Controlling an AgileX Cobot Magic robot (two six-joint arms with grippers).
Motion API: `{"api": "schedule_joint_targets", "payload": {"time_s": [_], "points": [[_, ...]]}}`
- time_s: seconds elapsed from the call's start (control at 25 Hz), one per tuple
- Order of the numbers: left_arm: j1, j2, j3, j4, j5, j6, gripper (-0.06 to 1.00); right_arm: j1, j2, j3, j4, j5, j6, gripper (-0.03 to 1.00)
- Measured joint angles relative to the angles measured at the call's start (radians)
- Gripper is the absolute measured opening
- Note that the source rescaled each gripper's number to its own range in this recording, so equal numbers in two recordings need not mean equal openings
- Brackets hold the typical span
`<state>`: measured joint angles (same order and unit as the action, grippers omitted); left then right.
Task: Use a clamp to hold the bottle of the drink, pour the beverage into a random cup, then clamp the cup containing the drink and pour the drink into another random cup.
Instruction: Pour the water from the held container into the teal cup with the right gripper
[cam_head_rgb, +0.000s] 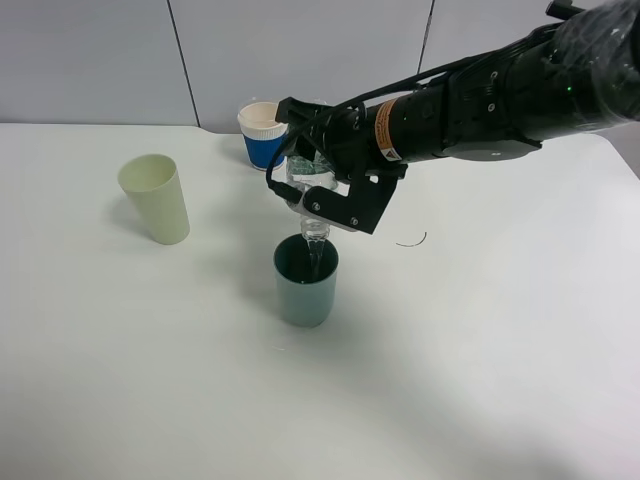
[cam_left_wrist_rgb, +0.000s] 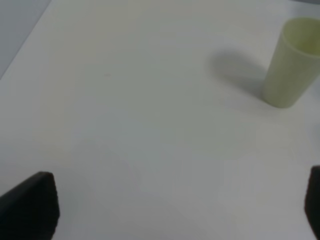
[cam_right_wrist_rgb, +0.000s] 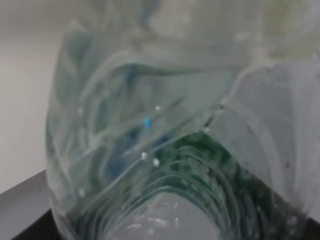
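Observation:
My right gripper (cam_head_rgb: 330, 195), the clamp, is shut on the clear ribbed bottle (cam_head_rgb: 312, 222). It holds the bottle tipped neck-down over the teal-blue cup (cam_head_rgb: 306, 285) at the table's middle. A thin stream of clear beverage (cam_head_rgb: 316, 256) runs from the bottle's mouth into that cup. In the right wrist view the bottle (cam_right_wrist_rgb: 160, 125) fills the picture, with a dark finger (cam_right_wrist_rgb: 22, 205) at its side. My left gripper (cam_left_wrist_rgb: 172, 207) is open over bare table with nothing between its fingertips (cam_left_wrist_rgb: 30, 205). It does not show in the exterior high view.
A pale yellow-green tumbler (cam_head_rgb: 155, 198) (cam_left_wrist_rgb: 292, 62) stands upright at the left of the table. A blue-sleeved paper cup (cam_head_rgb: 262, 133) stands at the back, behind the right arm. A thin dark curl of wire (cam_head_rgb: 412, 241) lies right of the teal cup.

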<state>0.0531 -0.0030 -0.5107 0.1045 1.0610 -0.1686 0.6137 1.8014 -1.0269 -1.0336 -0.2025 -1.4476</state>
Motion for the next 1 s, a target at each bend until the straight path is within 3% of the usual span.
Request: {"api": "schedule_joint_targets", "payload": {"time_s": [0.64,1.0], "points": [[0.000,0.000,0.000,0.000,0.000,0.000,1.00,0.000,0.000,-0.002,0.049,-0.079,-0.115,0.02],[0.000,0.000,0.000,0.000,0.000,0.000,1.00,0.000,0.000,-0.002,0.130,-0.132,-0.193,0.02]]}}
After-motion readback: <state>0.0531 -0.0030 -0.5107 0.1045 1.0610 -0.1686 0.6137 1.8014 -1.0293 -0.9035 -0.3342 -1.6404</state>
